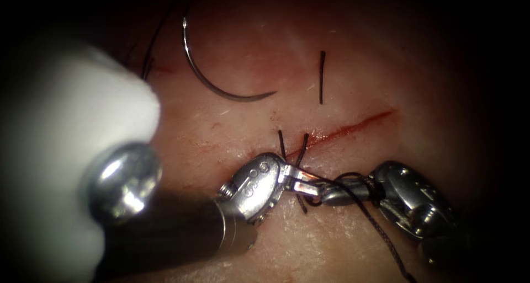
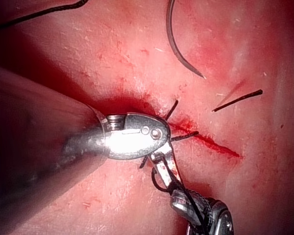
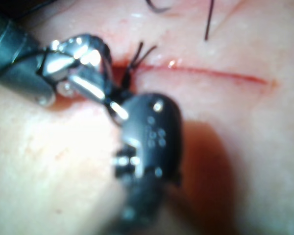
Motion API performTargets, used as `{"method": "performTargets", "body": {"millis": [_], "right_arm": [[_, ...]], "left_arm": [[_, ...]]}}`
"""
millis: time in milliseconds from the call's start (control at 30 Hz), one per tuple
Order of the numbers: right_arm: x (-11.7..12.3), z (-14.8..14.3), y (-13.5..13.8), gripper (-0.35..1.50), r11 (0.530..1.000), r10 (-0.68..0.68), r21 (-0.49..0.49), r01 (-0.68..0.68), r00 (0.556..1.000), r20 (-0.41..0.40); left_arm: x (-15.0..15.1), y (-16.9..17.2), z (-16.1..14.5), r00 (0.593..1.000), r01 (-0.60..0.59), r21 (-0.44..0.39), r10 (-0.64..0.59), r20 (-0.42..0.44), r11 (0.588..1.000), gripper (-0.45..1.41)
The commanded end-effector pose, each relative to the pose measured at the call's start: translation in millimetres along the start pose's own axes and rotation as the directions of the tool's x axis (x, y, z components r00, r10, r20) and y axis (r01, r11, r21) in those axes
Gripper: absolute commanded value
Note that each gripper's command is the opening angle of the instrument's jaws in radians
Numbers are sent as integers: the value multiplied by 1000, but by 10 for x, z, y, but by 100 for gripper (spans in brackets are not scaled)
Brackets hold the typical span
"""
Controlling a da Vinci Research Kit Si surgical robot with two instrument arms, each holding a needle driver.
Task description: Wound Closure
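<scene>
The needle (image 1: 221, 76) lies free on the tissue (image 1: 386, 68), well above the cut (image 1: 348, 129) and to its left, curve down, held by neither tool. The left wrist view shows its pointed end (image 2: 202, 76) resting on the surface, not in the tissue. A loose thread piece (image 1: 321, 78) lies apart, above the cut's middle; the left wrist view has it (image 2: 237, 100) beside the cut's far end.

At the cut's left end, short dark thread ends (image 1: 292, 145) stand up from a stitch. The left tool (image 1: 292, 175) and right tool (image 1: 331, 193) meet tip to tip just below them. In the endoscope view the left tool's jaws look closed around the thread (image 1: 353, 197) at the stitch — though exactly what they pinch is hard to make out. The thread wraps around the right tool's jaws near their base and trails off down to the right; those jaws look together, and whether they grip the thread I cannot tell.

The left wrist view shows the left tool (image 2: 161, 156) reaching down to the right tool (image 2: 179, 196), thread looped at their meeting. The right wrist view shows the thread ends (image 3: 139, 56) fanning up beside the left tool (image 3: 100, 85) — the tips themselves sit hidden behind the right tool's body (image 3: 147, 132).
</scene>
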Motion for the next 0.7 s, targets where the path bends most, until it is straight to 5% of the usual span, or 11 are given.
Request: {"method": "performTargets", "body": {"millis": [33,167,700], "right_arm": [[-13,-5,5,-35,1000,2,-31,-1,1000,6],[-11,-16,12,-35,996,-7,-94,7,1000,3],[-10,-19,13,-35,994,-12,-113,12,1000,-2]], "left_arm": [[-6,10,9,1000,8,-2,-8,-3,1000,-45],[2,12,15,1000,4,-90,-2,24,996,-45],[5,12,16,998,-7,-79,11,54,997,-45]]}}
